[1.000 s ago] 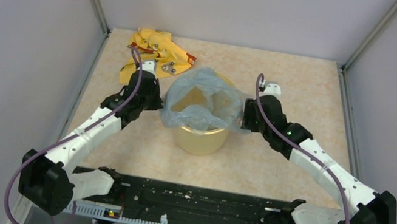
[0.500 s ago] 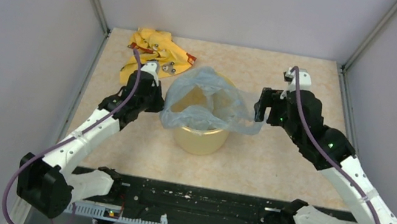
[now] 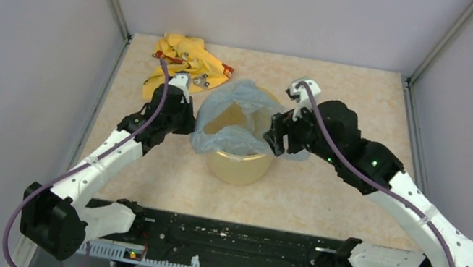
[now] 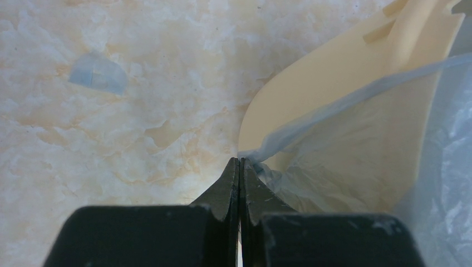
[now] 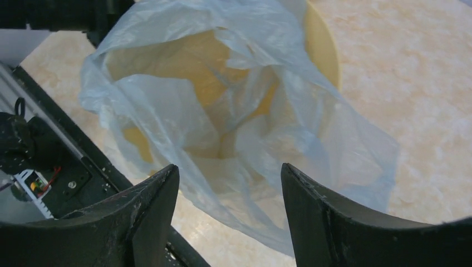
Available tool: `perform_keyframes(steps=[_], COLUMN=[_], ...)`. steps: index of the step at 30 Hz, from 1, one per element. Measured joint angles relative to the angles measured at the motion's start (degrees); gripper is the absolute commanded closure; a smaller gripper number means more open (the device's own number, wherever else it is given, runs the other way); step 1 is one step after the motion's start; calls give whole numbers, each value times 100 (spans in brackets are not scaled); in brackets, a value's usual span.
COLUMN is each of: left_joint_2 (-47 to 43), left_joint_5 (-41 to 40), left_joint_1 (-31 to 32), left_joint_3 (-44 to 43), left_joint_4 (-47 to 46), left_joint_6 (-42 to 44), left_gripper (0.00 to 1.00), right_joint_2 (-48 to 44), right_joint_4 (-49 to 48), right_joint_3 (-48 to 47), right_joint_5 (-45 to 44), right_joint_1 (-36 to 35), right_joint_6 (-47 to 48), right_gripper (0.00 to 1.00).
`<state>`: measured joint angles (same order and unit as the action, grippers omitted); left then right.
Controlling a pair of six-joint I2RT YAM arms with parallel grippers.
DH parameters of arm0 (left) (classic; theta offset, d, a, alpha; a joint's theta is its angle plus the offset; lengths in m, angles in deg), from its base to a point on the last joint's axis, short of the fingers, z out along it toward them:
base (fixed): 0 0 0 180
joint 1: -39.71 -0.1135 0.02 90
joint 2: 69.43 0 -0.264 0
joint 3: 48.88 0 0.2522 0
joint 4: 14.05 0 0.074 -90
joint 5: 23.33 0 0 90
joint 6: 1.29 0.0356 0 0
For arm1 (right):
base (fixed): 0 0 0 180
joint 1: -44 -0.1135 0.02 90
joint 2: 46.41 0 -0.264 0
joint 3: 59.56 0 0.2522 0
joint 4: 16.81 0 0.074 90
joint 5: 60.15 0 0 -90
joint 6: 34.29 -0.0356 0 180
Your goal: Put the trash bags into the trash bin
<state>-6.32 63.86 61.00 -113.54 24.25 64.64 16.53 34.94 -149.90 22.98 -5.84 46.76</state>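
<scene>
Found left tool (image 4: 240,161) pressed together, pinching the left edge of the trash bag (image 3: 241,109). Noted bag draped over the trash bin (image 3: 237,165) just right of that tool, mouth facing up, long axis running across toward the right tool (image 5: 229,168). Found bin upright on the worktop (image 3: 342,101). Recorded right tool spread, gripping nothing, film directly ahead of its tips.

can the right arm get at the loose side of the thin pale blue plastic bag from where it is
Probably yes: the right gripper hangs open right over the thin pale blue plastic bag, with nothing between them.
</scene>
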Motion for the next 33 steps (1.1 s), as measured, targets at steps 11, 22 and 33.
perform_keyframes(steps=[11,22,33], left_joint_2=[2,2,7], left_joint_5=[26,42,15], left_joint_1=[0,0,0], left_joint_3=[0,0,0], left_joint_4=[2,7,11], left_joint_6=[2,11,20], left_gripper=[100,100,100], right_joint_2=[1051,1368,723], right_joint_4=[-17,-24,-195], right_joint_3=[-378,-555,-98], right_joint_5=[166,79,966], right_joint_1=[-896,-1001,-1320], right_joint_6=[442,643,424], right_gripper=[36,100,100])
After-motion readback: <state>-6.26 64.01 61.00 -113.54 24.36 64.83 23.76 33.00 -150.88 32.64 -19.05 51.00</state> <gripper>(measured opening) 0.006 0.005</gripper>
